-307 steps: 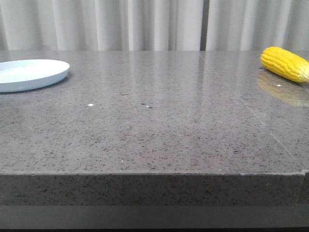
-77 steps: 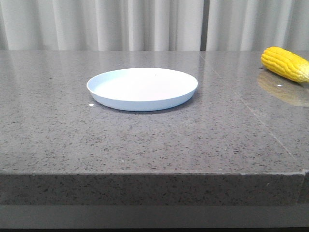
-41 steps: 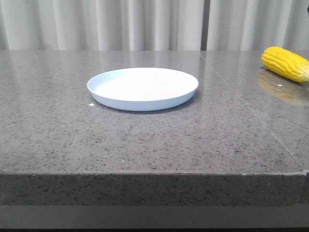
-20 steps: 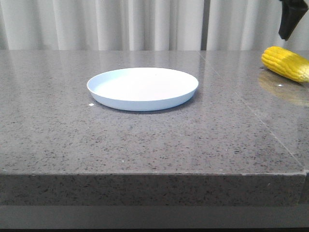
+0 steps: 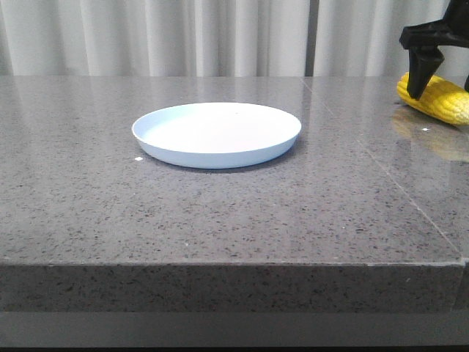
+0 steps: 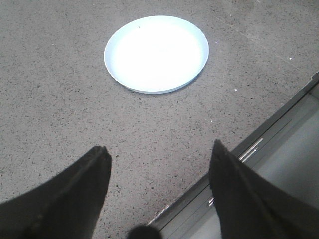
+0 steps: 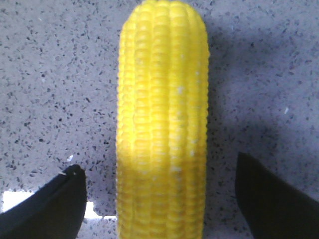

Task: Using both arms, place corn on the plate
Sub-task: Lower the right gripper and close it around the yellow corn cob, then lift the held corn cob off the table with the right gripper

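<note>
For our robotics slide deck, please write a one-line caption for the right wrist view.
Open right hand straddling a yellow corn cob lying on the speckled grey table, fingers not yet closed.

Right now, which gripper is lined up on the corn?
The right gripper: its open fingers straddle the corn on the table. The left gripper is open too, back from the plate, no corn near.

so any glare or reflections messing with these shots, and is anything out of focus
Front view: the glossy table mirrors the curtains as pale streaks and shows a dim yellow reflection below the corn; all fairly sharp. Left wrist view: the plate is blown out to near white inside; the left gripper fingers are dark and soft-edged. Right wrist view: corn kernels sharp, the right gripper fingers blurred.
</note>
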`<state>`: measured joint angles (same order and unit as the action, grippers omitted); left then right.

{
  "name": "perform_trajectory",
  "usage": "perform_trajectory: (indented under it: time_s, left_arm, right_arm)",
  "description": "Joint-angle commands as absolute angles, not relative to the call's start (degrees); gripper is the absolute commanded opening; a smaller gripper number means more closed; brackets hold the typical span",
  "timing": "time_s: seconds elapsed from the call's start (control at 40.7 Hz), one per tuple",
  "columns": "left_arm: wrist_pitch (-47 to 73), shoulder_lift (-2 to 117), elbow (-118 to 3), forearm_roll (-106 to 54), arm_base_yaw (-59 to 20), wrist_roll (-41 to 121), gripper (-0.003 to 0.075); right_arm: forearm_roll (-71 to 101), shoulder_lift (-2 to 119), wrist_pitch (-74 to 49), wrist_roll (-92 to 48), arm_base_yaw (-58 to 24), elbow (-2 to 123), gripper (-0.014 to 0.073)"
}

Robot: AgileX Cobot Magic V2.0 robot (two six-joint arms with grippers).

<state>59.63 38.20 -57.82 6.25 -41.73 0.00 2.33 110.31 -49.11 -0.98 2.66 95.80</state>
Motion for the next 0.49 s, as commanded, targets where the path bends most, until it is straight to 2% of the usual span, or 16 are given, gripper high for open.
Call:
perform_trajectory:
  time_s: [0.0, 0.172, 0.246, 0.418, 0.467]
  left_arm:
    - [55.85, 38.23, -59.16, 6.56, -42.15, -0.32, 0.0428]
    - [55.85, 38.23, -59.16, 6.56, -42.15, -0.32, 0.0428]
    - [55.85, 38.23, -59.16, 6.56, -42.15, -0.32, 0.0428]
    - [55.85, 38.23, -59.16, 6.56, -42.15, -0.32, 0.0428]
    - [55.85, 38.23, -59.16, 6.56, -42.15, -0.32, 0.0428]
  right_arm:
    - [1.68, 108.3, -46.53, -1.64, 3.07, 97.8, 0.0626]
    - [1.68, 109.45, -46.9, -1.64, 3.07, 97.82, 0.0624]
    - [1.68, 109.64, -46.9, -1.64, 3.07, 97.82, 0.0585]
    - [1.68, 109.69, -46.61, -1.64, 3.07, 97.82, 0.0318]
    - [1.68, 109.63, -46.72, -1.64, 3.07, 97.82, 0.0284]
